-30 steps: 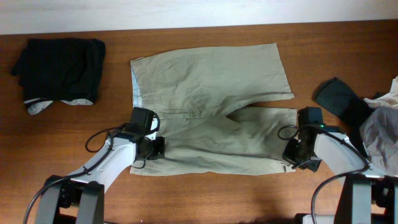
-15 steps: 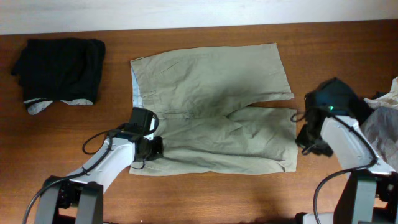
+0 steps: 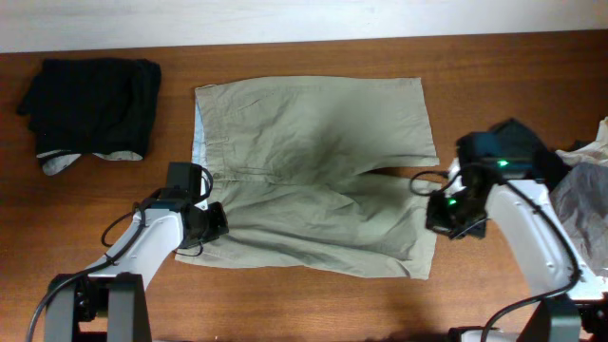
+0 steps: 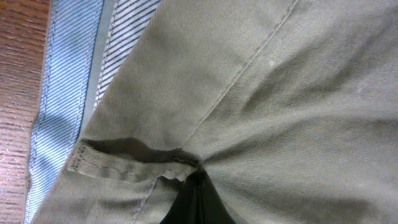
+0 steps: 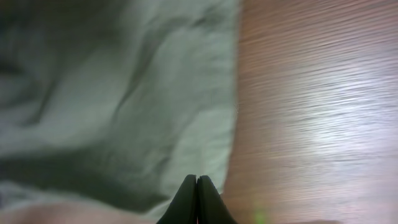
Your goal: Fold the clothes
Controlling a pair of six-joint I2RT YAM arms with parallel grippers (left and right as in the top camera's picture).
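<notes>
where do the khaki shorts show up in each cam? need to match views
Overhead: shorts spread flat mid-frame, waistband to the left.
Left wrist: shorts fill nearly the whole frame, striped waistband lining at left.
Right wrist: shorts take the left half, hem edge running down the middle.
Shared landmark: brown wood table, at the left wrist view's left edge and the right wrist view's right half.

Brown wooden desk; khaki shorts spread flat at centre, waistband toward left; folded black garment far left, pale cloth peeking beneath; heap of dark and grey-white clothes at right edge
</notes>
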